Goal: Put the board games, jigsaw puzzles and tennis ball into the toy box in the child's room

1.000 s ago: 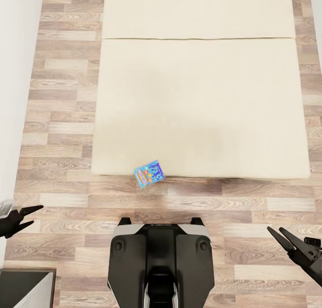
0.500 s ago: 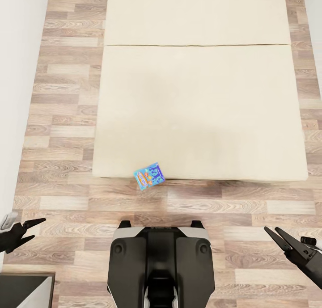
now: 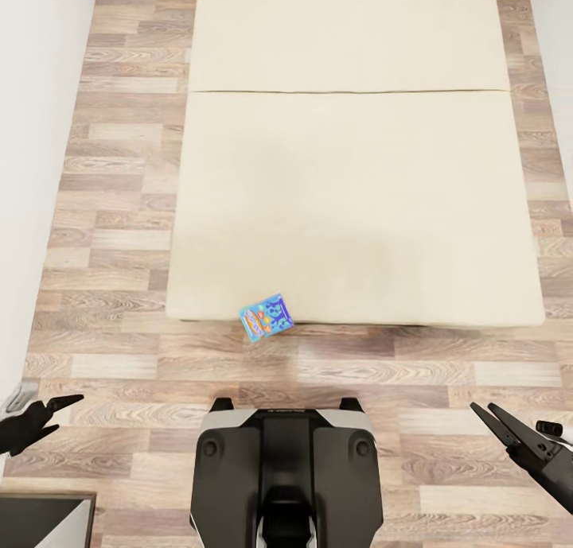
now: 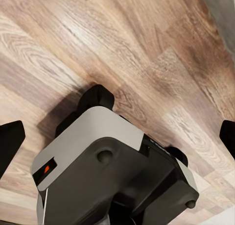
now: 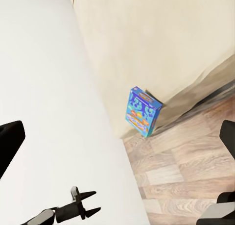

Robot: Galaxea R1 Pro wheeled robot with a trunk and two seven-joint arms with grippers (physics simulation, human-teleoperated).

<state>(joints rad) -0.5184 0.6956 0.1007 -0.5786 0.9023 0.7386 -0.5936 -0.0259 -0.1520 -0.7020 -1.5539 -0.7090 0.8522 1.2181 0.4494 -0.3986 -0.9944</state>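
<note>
Lying at the near edge of the bed (image 3: 358,206), the board game (image 3: 267,317) is a light blue box with blue lettering and an orange patch. It overhangs the mattress edge slightly, so one corner projects over the wood floor (image 3: 111,238). Its long axis runs diagonally to the bed edge, with the end nearer the left gripper tipped toward the robot and the other end pointing up onto the mattress. In the right wrist view the board game (image 5: 142,111) appears resting on the cream top of the bed (image 5: 161,43) at its edge.

The left gripper (image 3: 49,415) hangs low over the floor beside the white wall (image 3: 32,174), with its two black fingers spread apart and nothing between them. The board game sits ahead of it and well off toward the robot's centre line. The left gripper (image 5: 87,204) also shows in the right wrist view, fingers parted.

The right gripper (image 3: 492,417) is held over the floor on the opposite side, with its fingers likewise parted and empty (the tips form a narrow V). The board game is ahead of it and well apart, inward toward the robot's base (image 3: 282,472).

The left wrist view looks down on the base (image 4: 112,171) and on the floor (image 4: 147,53).

A dark box-like corner (image 3: 44,520) sits behind the left gripper.
</note>
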